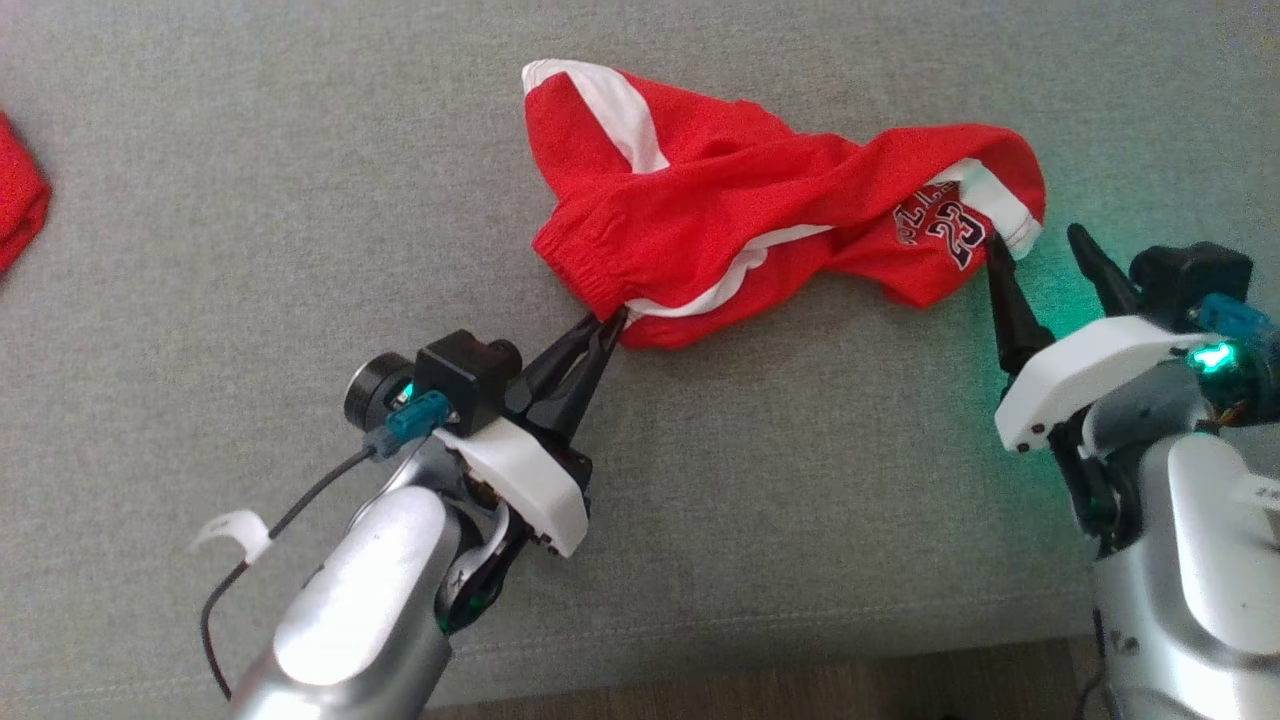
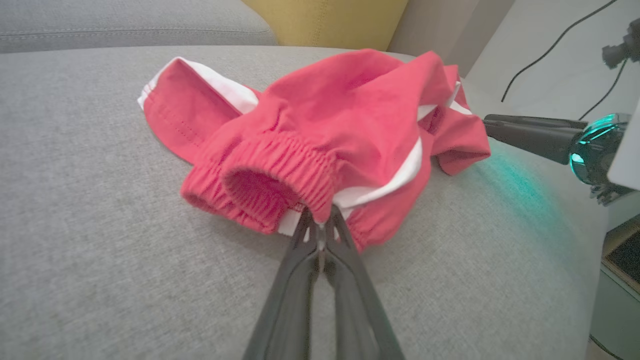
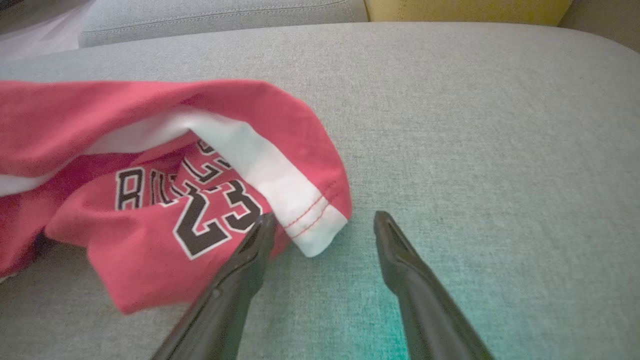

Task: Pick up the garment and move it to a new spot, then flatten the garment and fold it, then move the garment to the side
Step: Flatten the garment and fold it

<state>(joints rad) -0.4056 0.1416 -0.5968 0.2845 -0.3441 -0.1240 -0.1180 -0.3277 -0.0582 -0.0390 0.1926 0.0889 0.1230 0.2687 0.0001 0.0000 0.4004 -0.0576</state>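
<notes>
L gripper (image 1: 612, 322) pinched tight on shorts (image 1: 720, 190) waistband. R gripper (image 1: 1032, 238) wide open, empty, one finger at hem. Grey couch (image 1: 250, 250) underneath.

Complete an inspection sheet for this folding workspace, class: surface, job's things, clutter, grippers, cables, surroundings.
Surface: grey fabric cushion, smooth.
Job's things: red garment with white trim, crumpled, number 23 showing.
Clutter: another red cloth at the head view's left edge.
Grippers: left gripper shut on the garment's elastic waistband; right gripper open at the printed leg's hem.
Cables: black cable looping below the left gripper.
Surroundings: yellow cushion behind; brown floor strip in front.
</notes>
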